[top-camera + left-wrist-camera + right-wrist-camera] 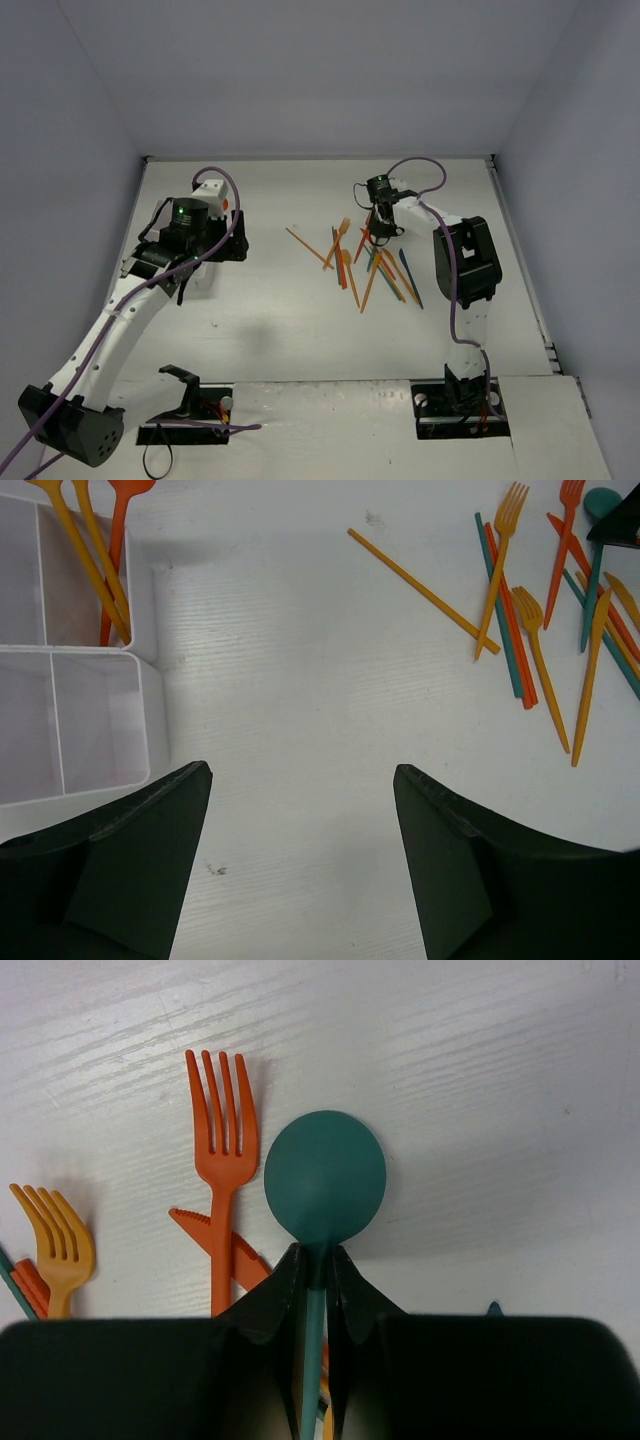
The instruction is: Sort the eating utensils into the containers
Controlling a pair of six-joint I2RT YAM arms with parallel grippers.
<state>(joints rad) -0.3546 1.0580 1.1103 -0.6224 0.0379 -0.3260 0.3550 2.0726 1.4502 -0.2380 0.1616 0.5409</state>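
The utensils (370,262) lie in a loose pile of orange, red and teal pieces right of centre. They also show at the top right of the left wrist view (540,610). My right gripper (315,1260) is shut on the neck of a teal spoon (325,1175), at the pile's far edge (383,218). The white compartment box (140,680) sits at the left of the left wrist view, with orange and red utensils (100,550) in its far compartment. In the top view the box (210,190) is partly hidden by the left arm. My left gripper (300,770) is open and empty over bare table beside the box.
An orange fork (222,1160), a red knife (225,1245) and a yellow-orange fork (55,1240) lie just left of the held spoon. A lone orange stick (420,585) lies between box and pile. Grey walls enclose the table on three sides.
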